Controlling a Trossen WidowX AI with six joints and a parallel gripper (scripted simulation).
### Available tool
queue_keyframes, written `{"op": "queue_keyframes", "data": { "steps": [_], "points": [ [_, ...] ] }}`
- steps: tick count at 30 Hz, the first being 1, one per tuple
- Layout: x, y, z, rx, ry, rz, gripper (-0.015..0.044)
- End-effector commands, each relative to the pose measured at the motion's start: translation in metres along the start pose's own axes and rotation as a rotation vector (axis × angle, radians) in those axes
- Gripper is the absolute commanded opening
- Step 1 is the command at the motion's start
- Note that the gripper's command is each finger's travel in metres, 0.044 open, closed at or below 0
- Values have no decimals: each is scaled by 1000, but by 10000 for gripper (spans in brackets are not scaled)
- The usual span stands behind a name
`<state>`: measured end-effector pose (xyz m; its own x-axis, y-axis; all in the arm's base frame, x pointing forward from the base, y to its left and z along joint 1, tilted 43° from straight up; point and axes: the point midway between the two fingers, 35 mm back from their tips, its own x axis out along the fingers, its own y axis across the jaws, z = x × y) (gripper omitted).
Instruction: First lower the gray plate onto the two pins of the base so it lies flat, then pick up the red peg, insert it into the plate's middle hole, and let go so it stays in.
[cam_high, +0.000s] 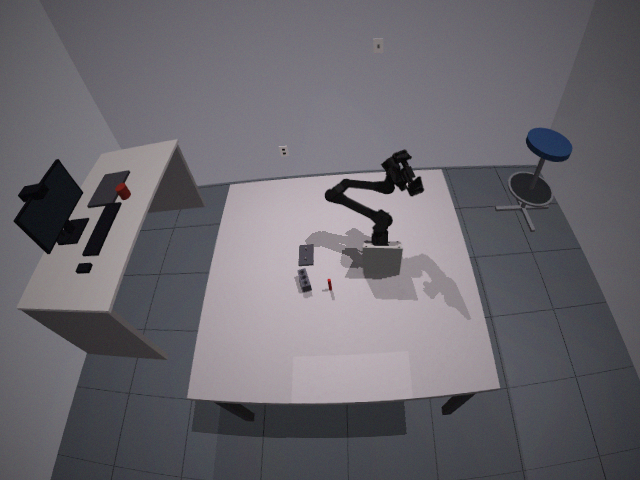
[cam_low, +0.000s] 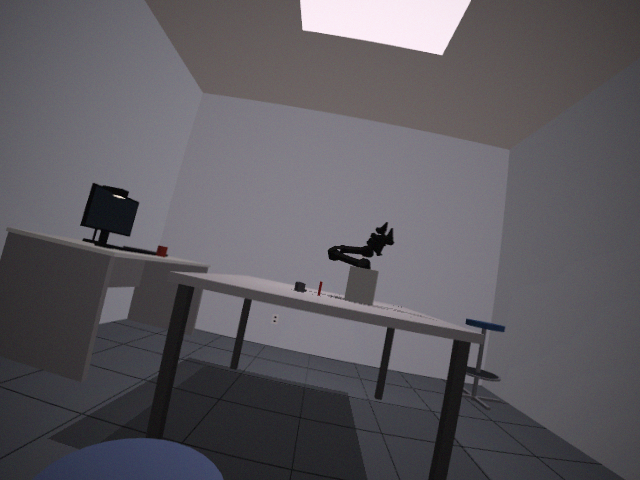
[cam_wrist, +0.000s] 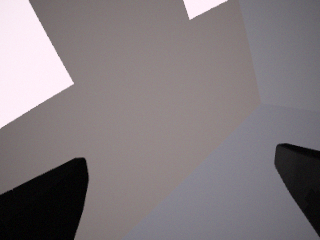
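1. Gray flat rectangular plate (cam_high: 306, 254) lies on the white table (cam_high: 258, 335), off its pins.
2. Dark two-pin base (cam_high: 303, 281) sits just beside it, small upright red peg (cam_high: 328, 283) rightward.
3. My black gripper (cam_high: 413, 186) hangs wide, holding nothing; I'd swing down and pinch the plate's long edges squarely.

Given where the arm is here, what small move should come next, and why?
Probably swing the tool down toward the gray plate. It is open, holds nothing and points up at the ceiling, far from the parts. The plate lies on the table beside the base, not on its pins, and the red peg waits untouched.
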<state>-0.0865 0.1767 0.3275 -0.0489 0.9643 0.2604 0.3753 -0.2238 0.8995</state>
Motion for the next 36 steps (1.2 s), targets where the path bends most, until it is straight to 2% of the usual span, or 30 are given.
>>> {"op": "queue_keyframes", "data": {
  "steps": [1, 4, 9, 16, 21, 26, 30, 36],
  "points": [
    [0, 0, 0, 0, 0, 0, 426],
    [10, -2, 0, -65, -39, -9, 440],
    [46, -15, 11, -264, -183, -71, 440],
    [96, -41, 59, -480, -408, -232, 440],
    [121, -60, 115, -577, -593, -387, 440],
    [132, -73, 186, -629, -804, -556, 440],
    [127, -82, 250, -630, -978, -702, 440],
    [100, -85, 335, -613, -1203, -909, 440]
  ]
}}
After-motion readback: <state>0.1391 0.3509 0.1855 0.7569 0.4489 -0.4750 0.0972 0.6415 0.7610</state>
